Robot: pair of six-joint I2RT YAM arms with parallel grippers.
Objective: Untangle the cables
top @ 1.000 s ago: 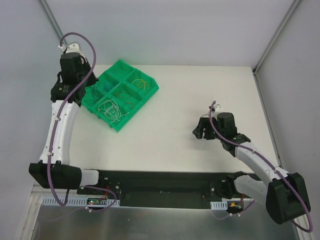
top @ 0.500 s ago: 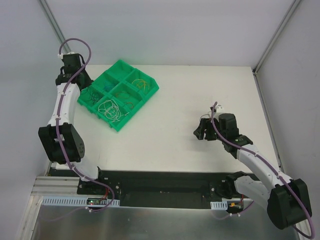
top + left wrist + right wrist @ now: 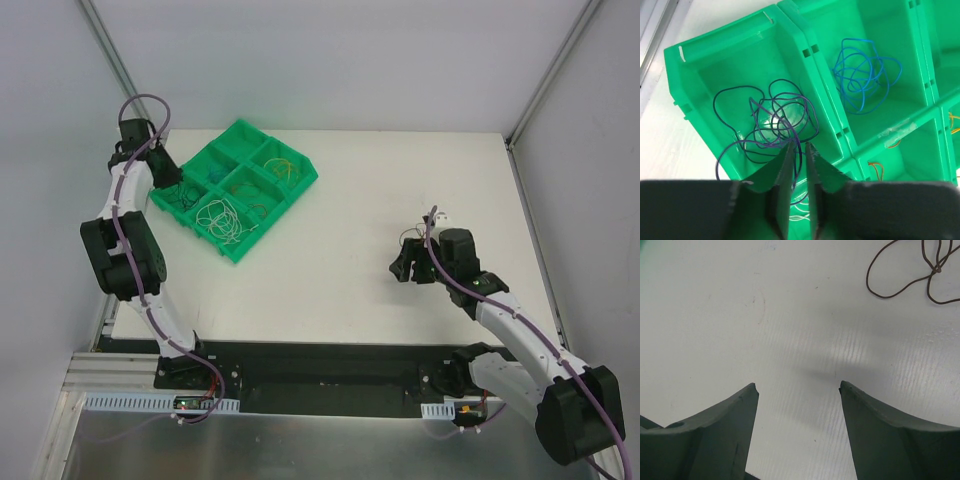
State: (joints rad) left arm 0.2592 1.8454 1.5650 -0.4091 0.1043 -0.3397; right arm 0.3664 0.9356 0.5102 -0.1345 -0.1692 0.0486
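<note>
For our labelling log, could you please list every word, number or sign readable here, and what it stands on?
None readable. The green tray and its strip of tape look blank; the small board at the left arm's base is too small to read.

- Top external: high behind the near edge, looking down over the whole counter (image 3: 350, 220).
- Left wrist: close, past its fingers (image 3: 782, 185) into the far-left green tray (image 3: 790, 45), shared with the top view.
- Right wrist: close above the counter's right side.
</note>
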